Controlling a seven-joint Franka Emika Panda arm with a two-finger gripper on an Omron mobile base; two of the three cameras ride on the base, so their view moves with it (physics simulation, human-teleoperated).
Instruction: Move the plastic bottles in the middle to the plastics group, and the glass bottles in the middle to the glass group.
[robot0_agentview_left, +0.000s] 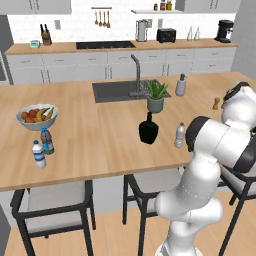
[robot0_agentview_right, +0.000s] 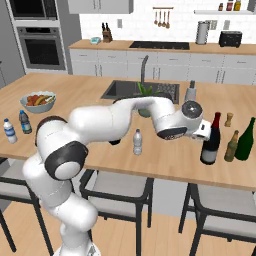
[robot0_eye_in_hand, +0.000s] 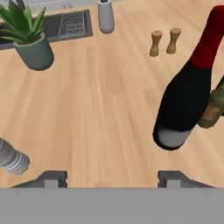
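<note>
One long wooden island counter (robot0_agentview_right: 165, 160) is seen, with one dark sink (robot0_agentview_left: 117, 90) set into it. One tall dark wine bottle with a red foil top (robot0_agentview_right: 211, 140) is stood upright near the counter's front edge, just beside one olive-green glass bottle (robot0_agentview_right: 246, 141) and one smaller brown glass bottle (robot0_agentview_right: 231, 146); these are seen in the right base view, while the left base view has them behind the arm. In the hand view the wine bottle (robot0_eye_in_hand: 188, 94) is seen apart from the fingertips (robot0_eye_in_hand: 52, 178), which are spread wide with nothing between them, so the two-finger gripper (robot0_eye_in_hand: 111, 178) is open and empty. In the right base view the gripper (robot0_agentview_right: 202, 131) is seen just beside the wine bottle.

One squat round black bottle with a short thin neck (robot0_agentview_left: 148, 129) is shown mid-counter in the left base view. One small clear water bottle with a white cap (robot0_agentview_right: 138, 142) is stood near it toward the front edge. Two small labelled water bottles are stood together at the far left end: one white-labelled (robot0_agentview_left: 38, 154), one darker blue-labelled (robot0_agentview_left: 47, 141). No writing can be read on any label.

Also counted: one fruit bowl (robot0_agentview_left: 37, 117), one potted green plant (robot0_agentview_left: 156, 96), one grey soap dispenser (robot0_agentview_left: 181, 85), and two small wooden shakers (robot0_eye_in_hand: 164, 41).
</note>
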